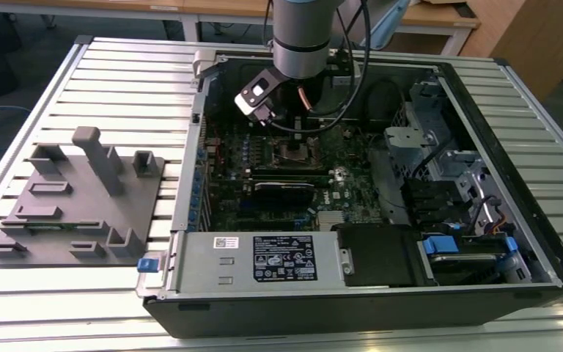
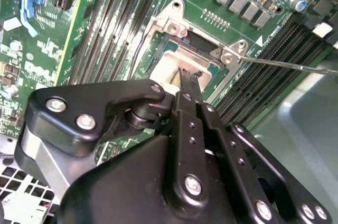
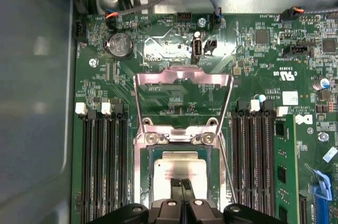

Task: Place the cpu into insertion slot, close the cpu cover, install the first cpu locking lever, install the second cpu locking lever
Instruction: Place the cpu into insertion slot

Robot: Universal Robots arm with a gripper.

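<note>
The pincer has its slim fingertips pressed together with nothing between them, their tips over the pale metal top of the cpu; I cannot tell whether they touch it. The cpu lies flat inside the insertion slot, between the banks of long black memory slots. The cpu cover stands swung open, hinged at the slot's rim, with green board visible through its window. A thin locking lever sticks out from the slot's corner, unlatched. In the exterior view the arm reaches down into the far part of the open computer case, and a grey fixture sits at the exterior view's left.
</note>
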